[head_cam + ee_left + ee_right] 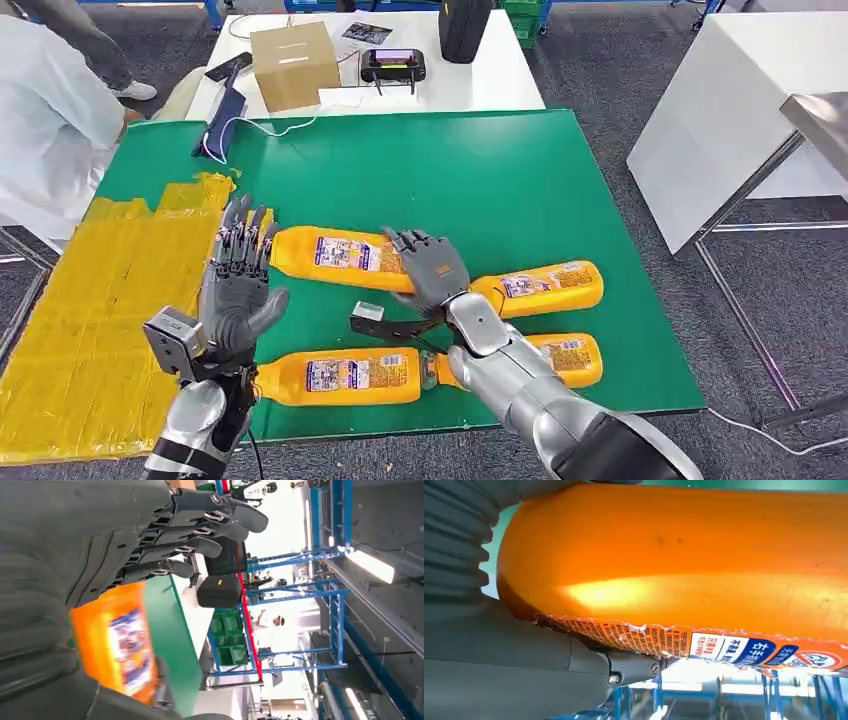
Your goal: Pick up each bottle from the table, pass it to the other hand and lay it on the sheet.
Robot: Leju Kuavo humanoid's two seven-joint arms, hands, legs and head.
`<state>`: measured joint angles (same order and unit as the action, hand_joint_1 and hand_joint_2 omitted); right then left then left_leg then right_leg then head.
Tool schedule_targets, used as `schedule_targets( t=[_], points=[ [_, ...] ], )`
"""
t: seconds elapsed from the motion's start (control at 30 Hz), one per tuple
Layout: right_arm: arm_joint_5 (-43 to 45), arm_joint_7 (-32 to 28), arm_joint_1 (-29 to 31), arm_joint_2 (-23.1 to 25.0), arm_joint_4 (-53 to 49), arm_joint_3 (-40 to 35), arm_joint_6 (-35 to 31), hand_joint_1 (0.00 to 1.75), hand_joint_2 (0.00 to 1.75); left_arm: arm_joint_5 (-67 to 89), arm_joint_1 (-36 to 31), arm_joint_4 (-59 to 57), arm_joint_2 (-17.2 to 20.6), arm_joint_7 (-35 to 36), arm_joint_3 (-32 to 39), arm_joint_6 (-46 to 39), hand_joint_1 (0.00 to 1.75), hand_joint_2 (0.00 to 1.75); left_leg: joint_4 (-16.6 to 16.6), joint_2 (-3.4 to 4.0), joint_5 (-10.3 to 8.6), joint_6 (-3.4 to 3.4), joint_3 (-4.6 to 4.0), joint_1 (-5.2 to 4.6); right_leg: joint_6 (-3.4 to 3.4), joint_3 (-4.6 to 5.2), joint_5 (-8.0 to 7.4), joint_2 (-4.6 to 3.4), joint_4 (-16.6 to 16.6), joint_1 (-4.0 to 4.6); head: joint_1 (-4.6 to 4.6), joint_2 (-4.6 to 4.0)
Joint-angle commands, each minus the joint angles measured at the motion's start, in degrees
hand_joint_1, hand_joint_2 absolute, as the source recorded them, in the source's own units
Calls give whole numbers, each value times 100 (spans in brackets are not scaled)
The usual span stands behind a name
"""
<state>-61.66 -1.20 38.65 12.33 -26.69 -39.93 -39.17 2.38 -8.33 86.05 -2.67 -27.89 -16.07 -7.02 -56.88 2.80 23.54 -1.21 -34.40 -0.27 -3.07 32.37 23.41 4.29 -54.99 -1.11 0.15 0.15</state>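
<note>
**Ana:** Green worktop (520, 180), with the yellow sheet (90, 330) taped along the side beyond the left hand (238, 290). Where is the bottle in play?

**Ben:** The held bottle (330, 255) lies crosswise between the 2 hands. The right hand (432, 268) has its fingers (415, 243) curled over one end, and in the right wrist view the orange body sits tight against the palm. I judge that a grip. The far end is just beside the left hand's fingertips.

**Ana:** And the left hand?

**Ben:** It holds nothing. Its fingers (245, 235) are spread and raised, palm turned toward the bottle. It looks ready to receive.

**Ana:** So the handover is the step. How should it go?

**Ben:** Bring the free end fully into the left palm, past the fingertips, so the fingers close around the body and not the tip. The label looks glossy, so a shallow pinch may slip. The right fingers should let go only once the left ones are wrapped.

**Ana:** Any hazards?

**Ben:** The 3 spare bottles (345, 377) lie close under and behind the right fingers. Keep the held one level and clear of them, then swing it away from the right fingers onto the sheet.
</note>
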Motion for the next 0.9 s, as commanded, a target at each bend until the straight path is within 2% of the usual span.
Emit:
schedule_targets(
  t=[0.03,0.07,0.13,0.17,0.27,0.3,0.37,0.6,0.8,0.9],
  points=[
    [-371,-206,-519,-313,-1631,858,-83,175,175,68,-9,-8,-46,51,-49,15,0,175,-6,-30,5,7,2,10,11,-9,8,-19,-3,5,4,0],
    [-502,-292,-679,-312,-2015,1061,-83,175,175,84,1,3,-49,54,-51,22,0,175,-14,-34,11,11,3,12,17,-9,13,-33,-9,5,-2,0],
    [-575,-972,-1315,-114,-3101,1877,-83,175,175,206,95,115,-63,62,-38,16,0,175,-8,-36,8,10,1,13,15,-11,10,-24,-3,8,2,0],
    [-379,-1060,-1486,-127,-3369,1871,-83,175,175,263,170,198,-57,66,-27,0,0,175,-1,-29,3,6,-4,6,9,-5,7,-9,1,2,0,0],
    [-5,-562,-1983,-459,-4275,1620,130,175,175,472,409,482,-47,89,25,-63,0,175,0,-24,10,8,1,8,10,-10,11,-19,2,4,2,0],
    [347,-398,-2144,-541,-4467,1671,407,175,175,554,511,630,-37,75,53,-69,0,175,-3,-29,15,8,4,8,12,-15,16,-23,1,2,-2,0],
    [503,-357,-2271,-632,-4524,1781,443,175,175,638,561,753,-22,61,27,-36,0,175,-4,-52,18,9,6,11,14,-25,23,-15,2,4,0,0],
    [1174,-625,-2362,-579,-4216,2149,642,175,175,886,439,979,31,60,-312,144,0,175,-4,-30,8,6,-20,6,11,10,8,-15,1,3,2,0],
    [1189,-658,-2404,-492,-4212,2015,749,175,175,891,434,961,52,90,-388,162,0,175,-6,-33,14,13,-7,10,19,0,16,-32,-3,5,2,0],
    [1261,-841,-2475,-488,-4317,1792,843,175,175,827,443,928,71,119,-371,194,0,175,1,-20,4,8,-16,2,9,13,8,-15,-1,1,2,0]
  ],
)
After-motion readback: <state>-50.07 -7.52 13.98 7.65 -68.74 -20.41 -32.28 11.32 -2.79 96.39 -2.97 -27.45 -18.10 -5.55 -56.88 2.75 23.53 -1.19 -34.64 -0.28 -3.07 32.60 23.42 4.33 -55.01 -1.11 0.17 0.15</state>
